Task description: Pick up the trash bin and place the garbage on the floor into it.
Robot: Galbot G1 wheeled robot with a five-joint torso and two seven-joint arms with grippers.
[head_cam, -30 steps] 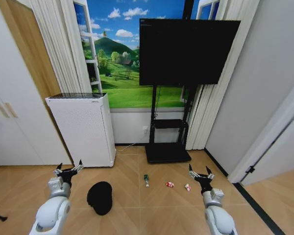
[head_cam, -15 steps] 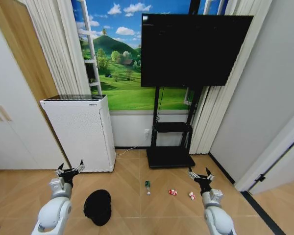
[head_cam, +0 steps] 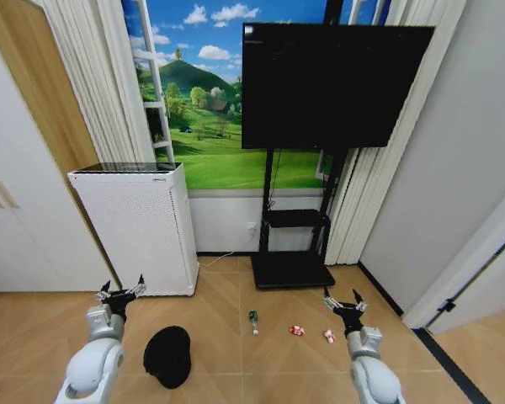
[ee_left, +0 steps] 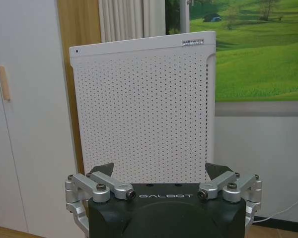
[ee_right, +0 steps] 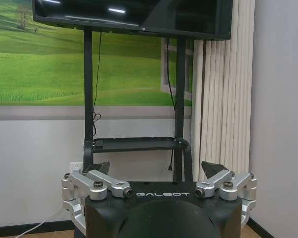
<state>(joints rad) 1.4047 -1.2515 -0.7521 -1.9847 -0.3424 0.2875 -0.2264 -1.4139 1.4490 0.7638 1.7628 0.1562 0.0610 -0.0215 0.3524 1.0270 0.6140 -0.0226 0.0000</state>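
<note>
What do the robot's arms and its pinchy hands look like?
Each arm is smooth, rounded and pale grey-white. The left gripper and the right gripper look alike: a black body with GALBOT written on it in small pale letters, shiny silver metal links held by dark bolts, and two black, pointed fingertips.

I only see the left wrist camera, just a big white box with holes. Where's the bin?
Observer: The trash bin sits on the floor, in front of that white box, beside the left gripper.
Operator: Is anything inside a claw?
Observer: No. The right gripper is open and empty too.
Operator: Where's the rubbish?
Observer: A green bottle and two red wrappers lie before the TV stand.
</note>
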